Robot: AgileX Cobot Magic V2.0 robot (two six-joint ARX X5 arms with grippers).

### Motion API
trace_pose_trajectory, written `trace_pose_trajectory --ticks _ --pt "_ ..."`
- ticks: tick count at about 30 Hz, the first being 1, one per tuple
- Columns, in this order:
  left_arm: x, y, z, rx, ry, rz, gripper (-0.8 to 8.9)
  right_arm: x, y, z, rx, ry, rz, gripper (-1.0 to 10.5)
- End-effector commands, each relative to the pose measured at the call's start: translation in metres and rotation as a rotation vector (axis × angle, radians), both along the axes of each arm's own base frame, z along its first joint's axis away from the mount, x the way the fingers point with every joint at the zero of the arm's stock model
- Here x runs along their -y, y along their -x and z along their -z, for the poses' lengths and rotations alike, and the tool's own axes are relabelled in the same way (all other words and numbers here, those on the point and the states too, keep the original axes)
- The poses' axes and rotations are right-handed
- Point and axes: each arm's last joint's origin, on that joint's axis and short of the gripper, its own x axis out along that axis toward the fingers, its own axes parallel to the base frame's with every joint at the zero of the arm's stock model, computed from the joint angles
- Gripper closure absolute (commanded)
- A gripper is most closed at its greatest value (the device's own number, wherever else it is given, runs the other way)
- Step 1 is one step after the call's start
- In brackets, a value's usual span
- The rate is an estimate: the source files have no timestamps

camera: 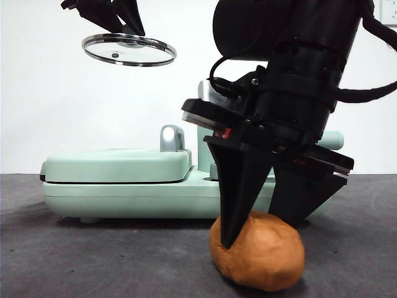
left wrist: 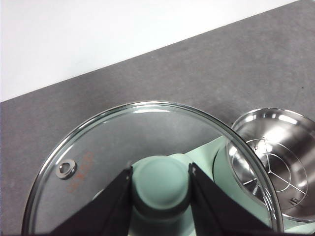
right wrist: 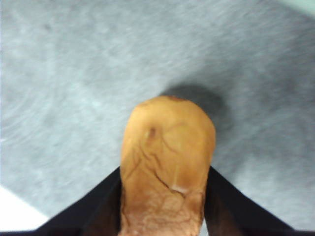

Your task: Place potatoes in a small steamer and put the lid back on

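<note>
The orange-brown potato (camera: 267, 261) lies on the dark table at the front. My right gripper (camera: 260, 233) stands over it with a black jaw pressed on each side; the right wrist view shows the potato (right wrist: 167, 147) held between the jaws. My left gripper (camera: 129, 28) is shut on the mint knob (left wrist: 161, 184) of the glass lid (camera: 128, 51) and holds it high at the upper left. The mint steamer pot (camera: 205, 155) is mostly hidden behind the right arm. In the left wrist view the steamer (left wrist: 256, 128) is open, with a wire rack inside.
A flat mint griddle (camera: 118, 166) with a chrome handle (camera: 172, 138) sits on a long mint base (camera: 124, 200) behind the potato. The steamer's side handle (camera: 335, 139) sticks out to the right. A white wall stands behind the table.
</note>
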Motion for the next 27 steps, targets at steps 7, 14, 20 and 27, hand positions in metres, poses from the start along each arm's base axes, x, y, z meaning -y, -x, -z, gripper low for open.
trace_pose_trajectory --ticks 7,14,20,27 --pt "-0.005 -0.004 -0.01 0.055 0.015 -0.01 7.64 -0.01 -0.017 -0.042 0.016 -0.053 -0.017 8.4" --pt "-0.007 -0.005 -0.009 0.053 0.015 -0.015 7.64 -0.001 -0.067 -0.117 0.164 -0.122 0.012 8.4" --pt "-0.007 -0.005 -0.009 0.05 0.017 -0.017 7.64 0.014 -0.126 -0.156 0.265 -0.07 0.082 8.4" --pt "-0.007 -0.005 -0.009 0.05 0.018 -0.017 7.64 0.029 -0.19 -0.158 0.318 -0.063 0.188 8.4"
